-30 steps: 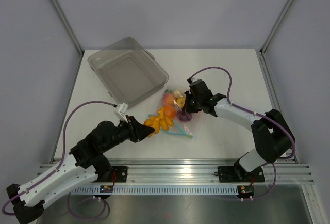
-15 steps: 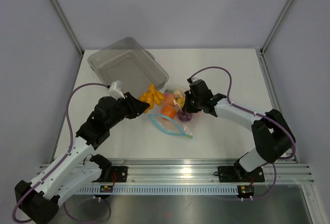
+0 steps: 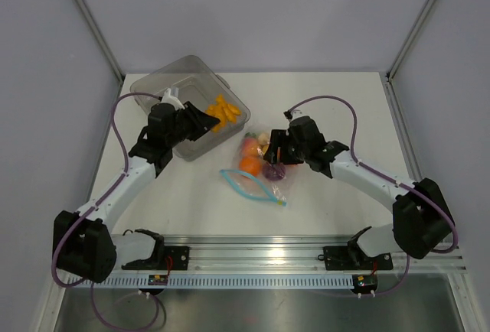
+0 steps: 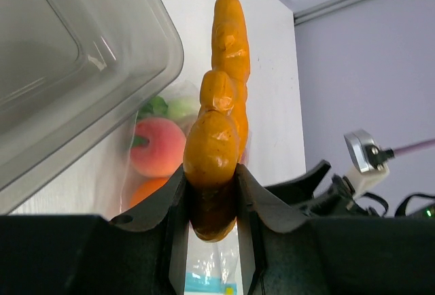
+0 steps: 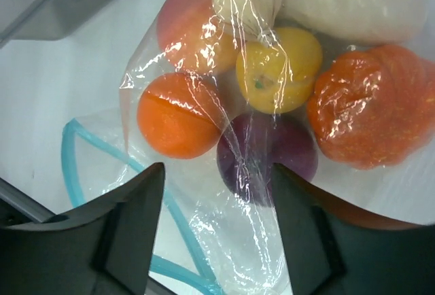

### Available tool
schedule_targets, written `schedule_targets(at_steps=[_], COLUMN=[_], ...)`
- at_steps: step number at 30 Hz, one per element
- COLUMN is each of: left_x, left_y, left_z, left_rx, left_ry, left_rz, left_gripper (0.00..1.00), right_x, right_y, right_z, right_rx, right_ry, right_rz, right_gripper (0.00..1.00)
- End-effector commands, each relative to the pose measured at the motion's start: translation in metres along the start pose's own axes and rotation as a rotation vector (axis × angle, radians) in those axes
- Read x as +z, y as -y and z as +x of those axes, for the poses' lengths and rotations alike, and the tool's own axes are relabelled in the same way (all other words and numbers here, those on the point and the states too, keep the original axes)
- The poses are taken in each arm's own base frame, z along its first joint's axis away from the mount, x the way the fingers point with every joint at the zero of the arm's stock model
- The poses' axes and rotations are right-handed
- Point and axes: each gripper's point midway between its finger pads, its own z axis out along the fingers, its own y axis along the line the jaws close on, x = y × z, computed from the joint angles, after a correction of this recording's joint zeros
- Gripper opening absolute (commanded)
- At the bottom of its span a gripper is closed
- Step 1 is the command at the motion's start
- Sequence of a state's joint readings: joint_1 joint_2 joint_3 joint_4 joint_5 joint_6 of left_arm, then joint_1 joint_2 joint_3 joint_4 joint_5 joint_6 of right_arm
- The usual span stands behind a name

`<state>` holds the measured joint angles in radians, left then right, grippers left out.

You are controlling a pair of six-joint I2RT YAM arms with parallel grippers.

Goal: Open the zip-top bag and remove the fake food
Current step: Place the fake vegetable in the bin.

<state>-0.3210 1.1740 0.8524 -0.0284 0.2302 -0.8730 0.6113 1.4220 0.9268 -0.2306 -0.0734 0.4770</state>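
1 tub (image 3: 157, 95): the L gripper (image 4: 212, 193) was by the bag a sec ago. Now it's up at the tub's corner, fingers shut tight on 1 bumpy orange food (image 4: 224, 91). So 1 piece is out, the rest to go.

1 bag (image 3: 264, 187) lies mid table (image 3: 344, 102), its blue zip (image 3: 243, 187) open. 7 foods are inside: peach, orange, yellow, purple, 2 white, 1 bumpy orange-red.

The R gripper (image 5: 217, 172) sits over the bag, fingers apart, holding nothing.

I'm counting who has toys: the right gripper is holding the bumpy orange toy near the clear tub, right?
Not quite: the left gripper is holding the bumpy orange toy near the clear tub, as the top view shows.
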Motion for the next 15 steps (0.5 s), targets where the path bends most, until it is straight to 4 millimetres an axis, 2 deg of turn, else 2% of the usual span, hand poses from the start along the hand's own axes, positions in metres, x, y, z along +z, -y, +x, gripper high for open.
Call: schedule_targets(at_steps=[1, 6, 7, 10, 15], left_x=[0.009, 0.031, 0.039, 0.053, 0.074], left_y=[0.031, 0.014, 0.005, -0.007, -0.024], left_z=[-0.032, -0.05, -0.05, -0.052, -0.061], left_rx=[0.005, -0.013, -0.023, -0.033, -0.051], left_ry=[0.06, 0.089, 0.081, 0.075, 0.082], left_rz=[0.103, 0.068, 0.051, 0.04, 0.02], left_gripper=[0.2, 0.2, 0.2, 0.2, 0.21], right_x=[-0.017, -0.032, -0.037, -0.045, -0.05], right_y=[-0.009, -0.012, -0.014, -0.014, -0.015], right_z=[-0.013, -0.019, -0.022, -0.025, -0.029], right_rx=[0.01, 0.032, 0.036, 0.049, 0.058], right_ry=[0.063, 0.111, 0.126, 0.153, 0.187], right_rz=[-0.045, -0.059, -0.065, -0.071, -0.077], right_gripper=[0.74, 0.88, 0.94, 1.0, 0.99])
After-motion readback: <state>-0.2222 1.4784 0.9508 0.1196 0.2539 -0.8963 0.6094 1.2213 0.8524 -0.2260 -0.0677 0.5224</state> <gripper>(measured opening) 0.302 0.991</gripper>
